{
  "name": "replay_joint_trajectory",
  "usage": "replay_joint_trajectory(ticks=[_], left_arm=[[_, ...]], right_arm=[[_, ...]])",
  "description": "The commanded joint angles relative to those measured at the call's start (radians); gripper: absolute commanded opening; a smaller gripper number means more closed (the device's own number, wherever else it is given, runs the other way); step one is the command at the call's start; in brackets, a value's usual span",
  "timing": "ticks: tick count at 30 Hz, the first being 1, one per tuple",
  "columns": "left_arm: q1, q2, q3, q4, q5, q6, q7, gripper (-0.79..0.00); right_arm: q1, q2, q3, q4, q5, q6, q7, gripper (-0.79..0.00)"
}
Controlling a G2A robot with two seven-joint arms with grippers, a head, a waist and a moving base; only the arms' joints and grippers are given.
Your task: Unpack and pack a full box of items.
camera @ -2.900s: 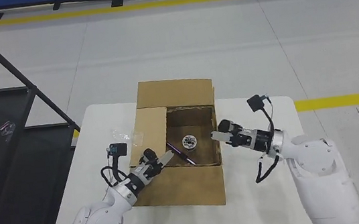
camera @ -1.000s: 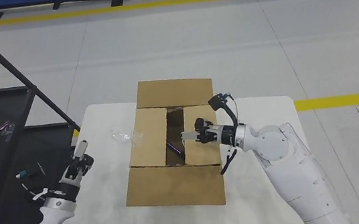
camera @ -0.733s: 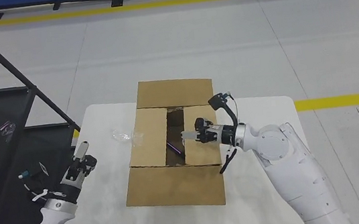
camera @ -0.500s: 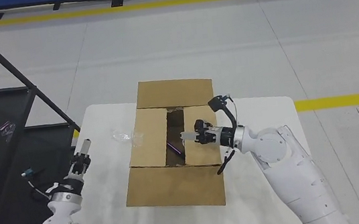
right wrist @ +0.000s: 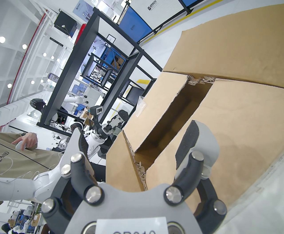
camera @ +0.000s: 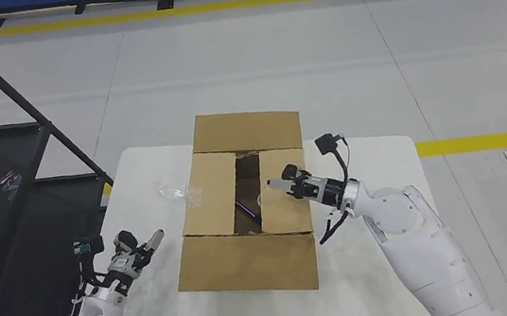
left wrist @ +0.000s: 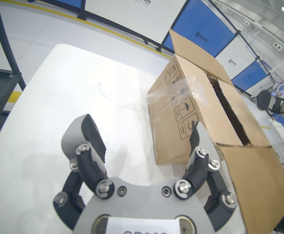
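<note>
On the white table, near its middle, sits the box. Its two side flaps are folded almost flat, leaving a narrow slot between them. A thin purple item shows through the slot, inside the box. The far flap stands tipped back, and the near flap lies outward toward the robot. The right gripper hovers over the right side flap, just beside the slot. Its fingers are spread wide with nothing between them. The left gripper is over the table's near left part, apart from the box. Its fingers are likewise wide and empty, and the box's printed side wall is near one of them. A strip of clear tape sticks out from the left flap of the box.
</note>
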Motion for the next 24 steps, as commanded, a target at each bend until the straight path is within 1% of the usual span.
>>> replay_joint_trajectory(ticks=[1, 5, 7, 10, 15, 19, 21, 24], left_arm=[[0.043, 0.011, -0.046, -0.033, 0.026, -0.052, -0.05, 0.0], [0.121, 0.023, -0.087, -0.11, 0.079, -0.102, -0.089, 0.0], [0.149, 0.025, -0.08, -0.144, 0.12, -0.118, -0.097, 0.0], [0.172, 0.023, -0.045, -0.178, 0.141, -0.131, -0.09, 0.0], [0.153, 0.021, 0.005, -0.186, 0.148, -0.119, -0.081, 0.0], [0.135, 0.02, 0.031, -0.178, 0.12, -0.132, -0.086, 0.0], [0.13, 0.021, 0.032, -0.179, 0.095, -0.138, -0.091, 0.0], [0.125, 0.022, 0.027, -0.189, 0.051, -0.141, -0.104, 0.0]], right_arm=[[0.002, 0.002, 0.002, 0.005, 0.009, -0.004, 0.004, 0.0], [0.012, 0.005, -0.002, 0.02, 0.036, -0.019, 0.01, 0.0], [0.021, 0.006, -0.005, 0.03, 0.044, -0.025, 0.012, 0.0], [0.033, 0.007, -0.013, 0.043, 0.053, -0.034, 0.014, 0.0], [0.041, 0.01, -0.014, 0.072, 0.08, -0.057, -0.01, 0.0], [0.009, 0.011, 0.021, 0.079, 0.137, -0.072, -0.14, 0.0], [-0.008, 0.012, 0.026, 0.068, 0.145, -0.077, -0.168, 0.0], [-0.027, 0.015, 0.039, 0.053, 0.136, -0.057, -0.224, 0.0]])
